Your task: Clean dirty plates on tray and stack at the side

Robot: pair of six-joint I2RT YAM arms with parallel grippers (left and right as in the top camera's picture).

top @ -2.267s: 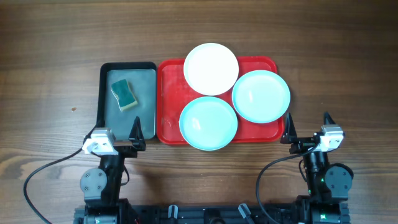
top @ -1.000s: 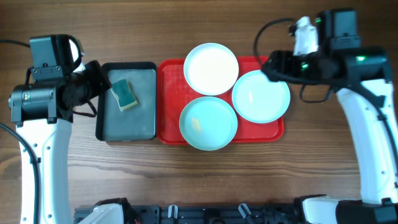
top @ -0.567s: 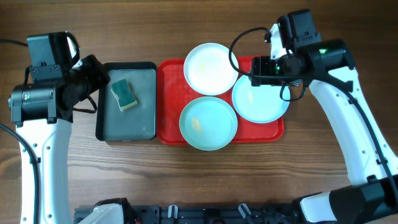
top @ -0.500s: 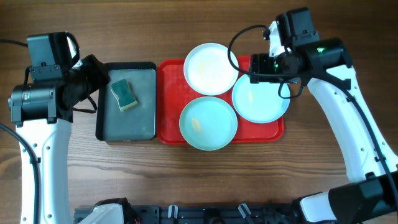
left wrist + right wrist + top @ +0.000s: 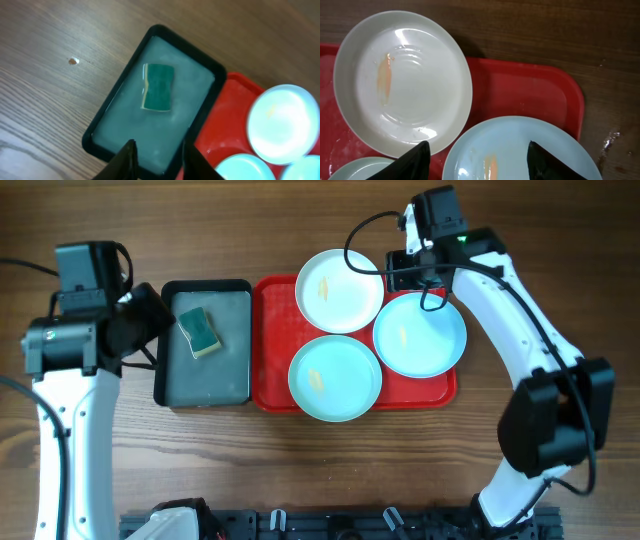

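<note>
Three plates lie on the red tray (image 5: 272, 330), each with an orange smear: a white plate (image 5: 339, 290) at the back, a pale turquoise plate (image 5: 420, 333) on the right and another turquoise plate (image 5: 335, 377) in front. My right gripper (image 5: 478, 143) hangs open and empty above the far edge of the right turquoise plate (image 5: 520, 150), beside the white plate (image 5: 402, 80); in the overhead view this right gripper (image 5: 398, 275) is at the tray's back right. My left gripper (image 5: 157, 150) is open and empty over the left rim of the black tray (image 5: 97, 130).
The black tray (image 5: 210, 370) with a grey inside stands left of the red tray and touches it. A green sponge (image 5: 199, 331) lies in its far half, also in the left wrist view as the sponge (image 5: 158, 93). Bare wooden table surrounds both trays.
My right gripper has swung left and towards the back, from the tray's right end to the gap between the white and right turquoise plates. The left arm has risen and shifted back and to the left.
</note>
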